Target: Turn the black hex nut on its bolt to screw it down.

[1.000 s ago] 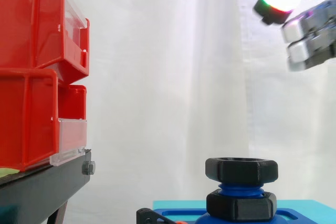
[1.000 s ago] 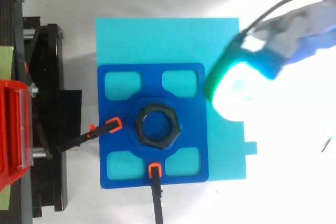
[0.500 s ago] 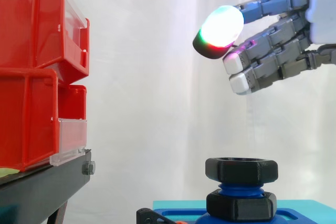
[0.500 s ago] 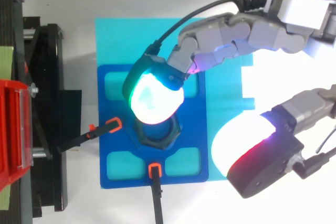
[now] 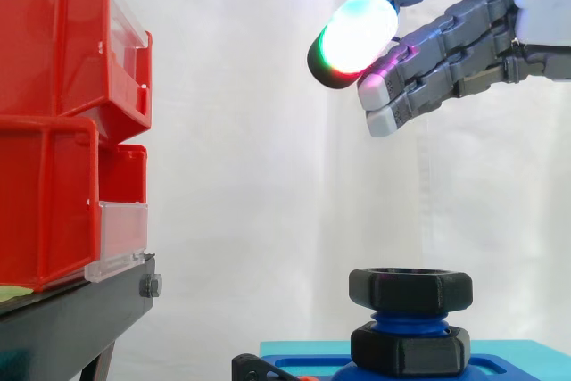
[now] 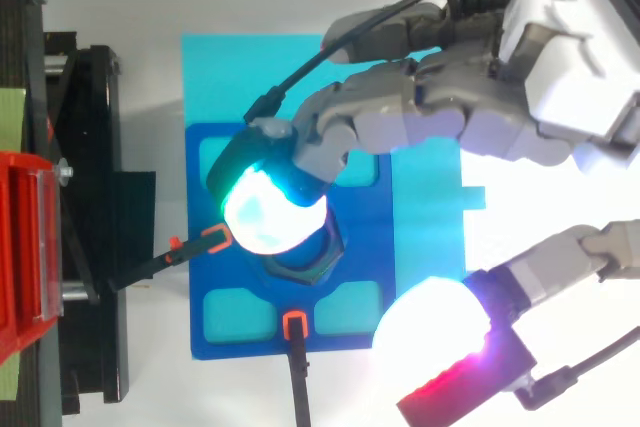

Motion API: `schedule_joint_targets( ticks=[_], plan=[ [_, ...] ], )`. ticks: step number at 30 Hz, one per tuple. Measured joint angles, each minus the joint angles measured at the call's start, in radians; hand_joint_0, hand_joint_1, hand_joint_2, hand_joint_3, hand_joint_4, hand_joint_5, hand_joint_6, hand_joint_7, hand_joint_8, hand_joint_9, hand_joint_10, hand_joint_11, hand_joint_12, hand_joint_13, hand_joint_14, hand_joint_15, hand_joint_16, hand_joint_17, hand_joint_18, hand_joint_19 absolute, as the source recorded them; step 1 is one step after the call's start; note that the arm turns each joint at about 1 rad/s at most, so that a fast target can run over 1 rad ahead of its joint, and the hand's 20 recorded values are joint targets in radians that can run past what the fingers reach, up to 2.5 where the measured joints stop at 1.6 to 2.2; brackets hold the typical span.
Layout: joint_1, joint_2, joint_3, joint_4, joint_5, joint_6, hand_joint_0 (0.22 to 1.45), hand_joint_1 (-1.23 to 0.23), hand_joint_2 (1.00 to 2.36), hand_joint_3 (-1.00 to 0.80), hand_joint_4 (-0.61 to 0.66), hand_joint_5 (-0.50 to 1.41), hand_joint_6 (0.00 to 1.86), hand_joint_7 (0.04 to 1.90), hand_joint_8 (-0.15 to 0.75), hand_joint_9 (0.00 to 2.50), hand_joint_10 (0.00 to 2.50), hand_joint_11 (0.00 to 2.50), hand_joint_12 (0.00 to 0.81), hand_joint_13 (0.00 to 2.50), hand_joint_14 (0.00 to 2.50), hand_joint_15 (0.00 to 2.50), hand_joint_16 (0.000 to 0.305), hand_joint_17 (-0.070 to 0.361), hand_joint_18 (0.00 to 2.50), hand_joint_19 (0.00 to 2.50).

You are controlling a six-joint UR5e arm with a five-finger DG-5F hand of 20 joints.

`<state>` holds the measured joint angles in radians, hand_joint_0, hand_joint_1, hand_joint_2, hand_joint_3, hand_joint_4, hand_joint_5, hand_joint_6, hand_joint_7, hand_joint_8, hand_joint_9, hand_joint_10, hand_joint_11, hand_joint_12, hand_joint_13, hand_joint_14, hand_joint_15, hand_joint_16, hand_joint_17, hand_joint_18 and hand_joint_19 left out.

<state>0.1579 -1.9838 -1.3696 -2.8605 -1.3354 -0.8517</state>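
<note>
A black hex nut (image 5: 409,287) sits at the top of a blue threaded bolt (image 5: 409,321), with a second black nut (image 5: 409,349) lower down at the bolt's base. The bolt rises from a dark blue fixture (image 6: 365,202) on a cyan plate (image 6: 290,72). My hand (image 5: 464,37) hovers well above the nut, fingers stretched out to the left and spread apart from the thumb, holding nothing. From above, a glowing fingertip (image 6: 270,212) covers most of the nut (image 6: 315,265).
Red bins (image 5: 62,122) stand stacked on a black stand (image 5: 80,318) at the left. Two black clamps with orange tips (image 6: 215,239) hold the blue fixture at its left and front edges. A white curtain hangs behind.
The hand has come in from the right and moved left over the nut. In the last half second it also rose slightly and shifted further left.
</note>
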Motion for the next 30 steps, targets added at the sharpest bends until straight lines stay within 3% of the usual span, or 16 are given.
schedule_joint_targets(
  ticks=[8, 16, 30],
  plan=[
    [0.007, -0.048, 0.006, 0.006, -0.010, -0.065, 0.51, -0.48, 1.00, -0.50, 0.14, -0.18, 0.50, 0.79, 0.267, 0.62, 0.01, 0.33, 0.312, 0.56, 0.01, 0.20, 0.045, 0.102, 0.44, 0.22],
    [0.019, -0.071, 0.009, 0.036, -0.016, -0.166, 0.51, -0.47, 1.00, -0.50, 0.16, -0.17, 0.50, 0.88, 0.268, 0.61, 0.01, 0.32, 0.313, 0.55, 0.01, 0.20, 0.045, 0.102, 0.43, 0.22],
    [0.035, -0.101, 0.010, 0.083, -0.023, -0.282, 0.50, -0.46, 1.00, -0.50, 0.18, -0.15, 0.50, 1.00, 0.269, 0.56, 0.01, 0.33, 0.321, 0.53, 0.01, 0.21, 0.046, 0.104, 0.41, 0.22]
  ],
)
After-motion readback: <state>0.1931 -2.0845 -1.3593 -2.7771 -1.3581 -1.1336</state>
